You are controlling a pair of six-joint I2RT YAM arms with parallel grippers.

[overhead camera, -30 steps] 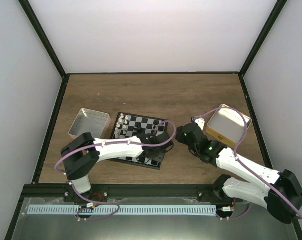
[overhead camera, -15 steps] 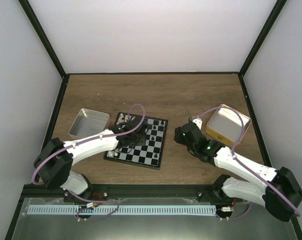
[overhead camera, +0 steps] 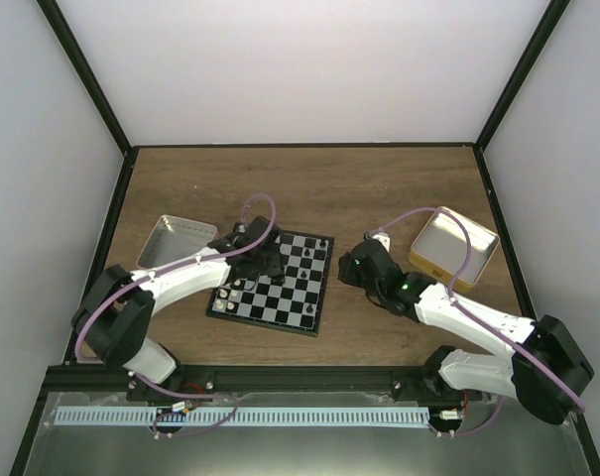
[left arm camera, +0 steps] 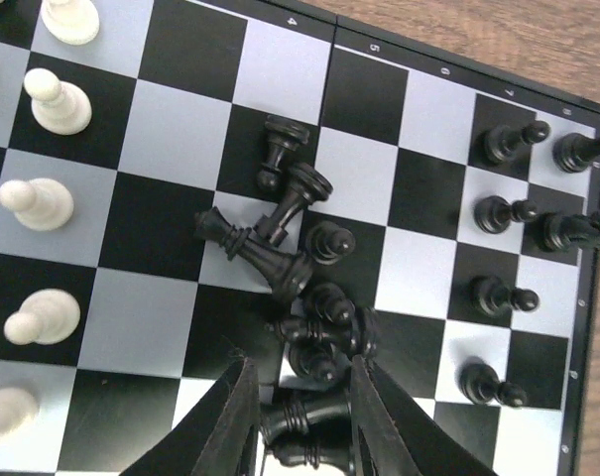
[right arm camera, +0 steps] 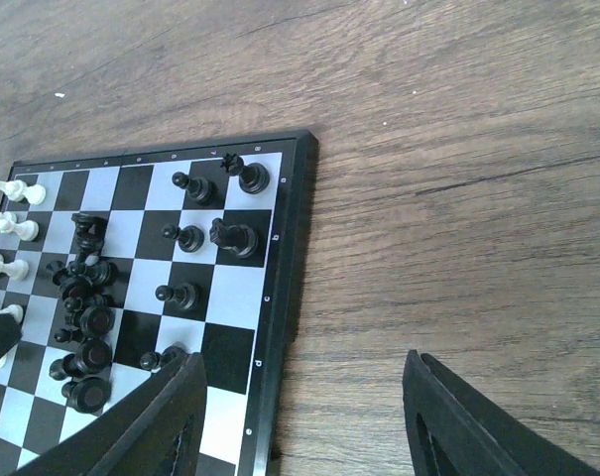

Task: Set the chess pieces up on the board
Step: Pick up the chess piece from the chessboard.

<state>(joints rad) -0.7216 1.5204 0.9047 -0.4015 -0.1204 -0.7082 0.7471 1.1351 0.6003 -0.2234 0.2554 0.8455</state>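
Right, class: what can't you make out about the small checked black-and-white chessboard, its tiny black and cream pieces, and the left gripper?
- Overhead view: the left gripper covers part of the chessboard, hiding the squares beneath.
- Overhead view: the black pieces are too small to name by type.
- Left wrist view: black pieces lying between the fingers run off the bottom edge, so the grip is unclear.
- Right wrist view: the cream pieces are cut off by the left edge.
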